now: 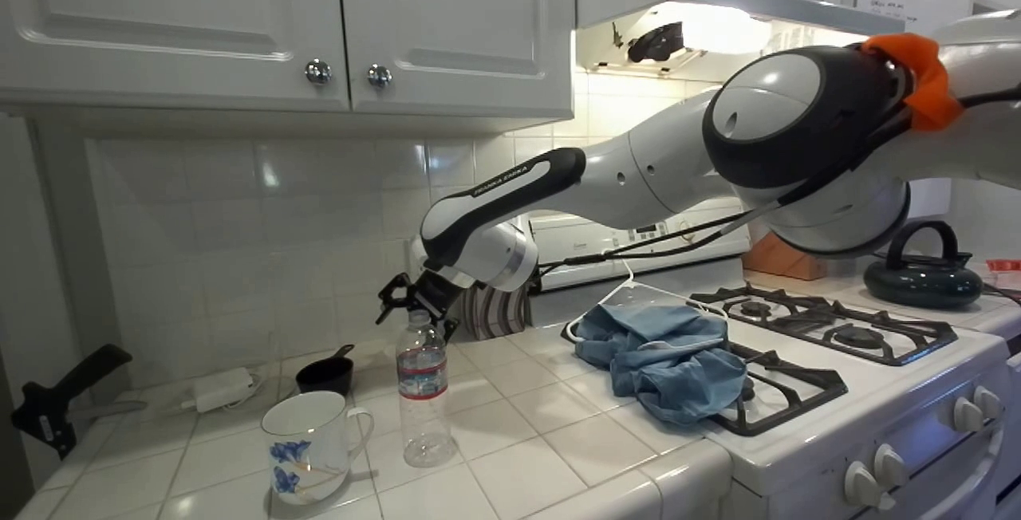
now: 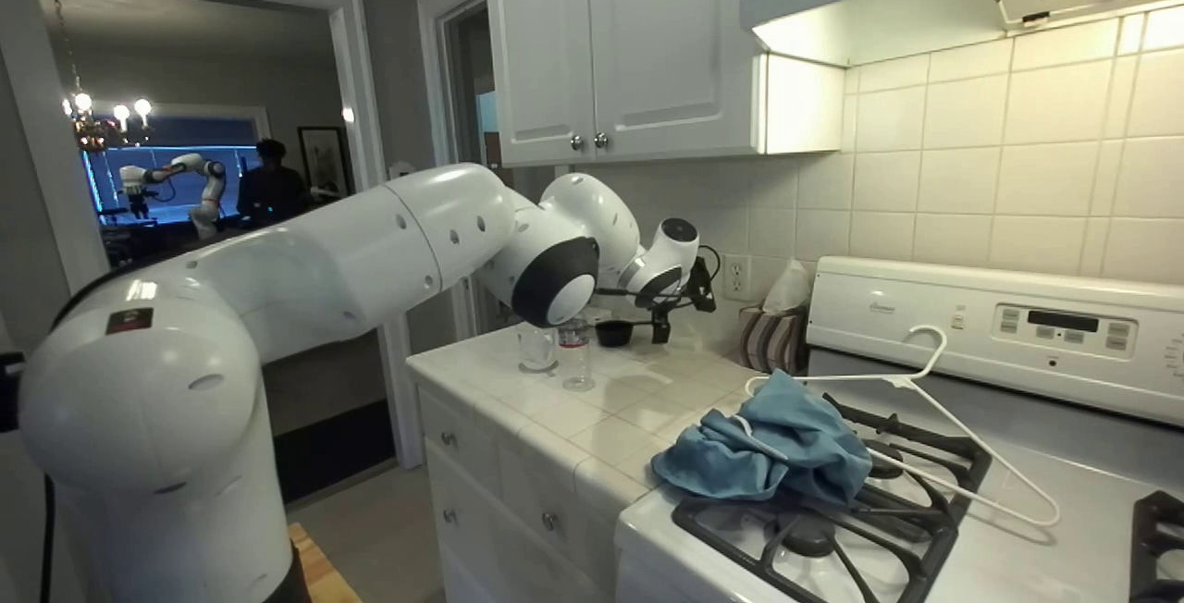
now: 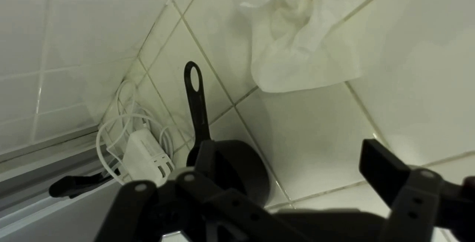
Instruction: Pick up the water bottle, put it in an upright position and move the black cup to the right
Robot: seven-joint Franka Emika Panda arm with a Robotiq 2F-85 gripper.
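The water bottle [image 1: 423,416], clear plastic with a red-edged label, stands upright on the tiled counter, and it also shows in an exterior view [image 2: 575,364]. It is not recognisable in the wrist view. The black cup [image 1: 325,376], squat with a long handle, sits behind the white mug near the wall; it also shows in an exterior view [image 2: 614,334]. In the wrist view the black cup [image 3: 245,167] is partly hidden by the left finger. My gripper [image 3: 291,156] is open with nothing between its fingers, above the counter behind the bottle, as an exterior view [image 1: 419,309] shows.
A white mug with blue flowers [image 1: 307,452] stands left of the bottle. A white charger [image 1: 223,389] and a black-handled tool [image 1: 80,392] lie left. A striped tissue box [image 1: 496,313] stands by the stove. Blue cloth [image 1: 662,352] and a white hanger [image 2: 1004,464] lie on the stove.
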